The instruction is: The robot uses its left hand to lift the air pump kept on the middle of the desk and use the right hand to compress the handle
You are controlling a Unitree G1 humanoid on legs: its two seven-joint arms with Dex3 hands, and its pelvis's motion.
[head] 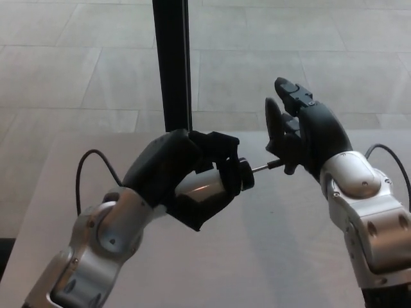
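Observation:
The air pump (204, 185) is a pale cylinder with a black end cap, held above the desk (270, 256) near the middle of the head view. My left hand (183, 173) is shut around its body. A thin metal rod (260, 168) sticks out to the right from the cap. My right hand (302, 136) stands at the rod's far end, fingers upright and apart, palm facing the pump. The pump's black handle is hidden behind that hand's thumb and palm, so contact cannot be confirmed.
A black vertical pillar (172, 64) rises behind the desk's far edge, just behind my left hand. A black cable (90, 168) loops off my left forearm. Tiled floor lies beyond the desk.

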